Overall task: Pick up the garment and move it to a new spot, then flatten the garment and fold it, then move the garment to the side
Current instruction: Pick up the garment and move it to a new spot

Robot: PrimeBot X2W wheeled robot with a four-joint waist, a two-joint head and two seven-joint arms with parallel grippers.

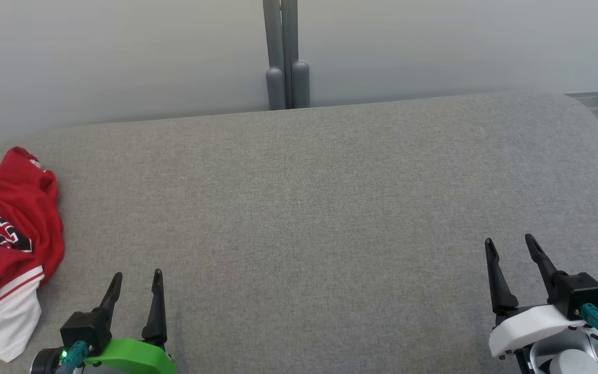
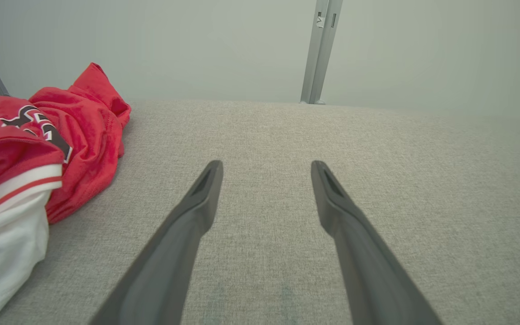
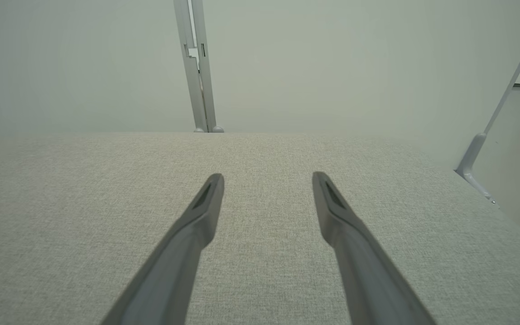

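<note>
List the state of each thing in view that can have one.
garment: crumpled in a heap at the left end of the grey surface, not held
left gripper: open, empty, near the garment but apart from it
right gripper: open, empty, over the right end of the surface

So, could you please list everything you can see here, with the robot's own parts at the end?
garment: one, red with white trim and black-and-white lettering, crumpled at the left edge of the padded surface
padded surface: one, grey fabric, spread beneath both claws
post: one, grey, upright behind the middle of the surface's far edge
brace: one, pale grey, slanting beyond the surface's right side
wall: one, pale grey-white, behind the surface
left claw: one, dark fingers on a green mount, open, lower left, beside the garment but apart from it
right claw: one, dark fingers on a white mount, open, lower right
</note>
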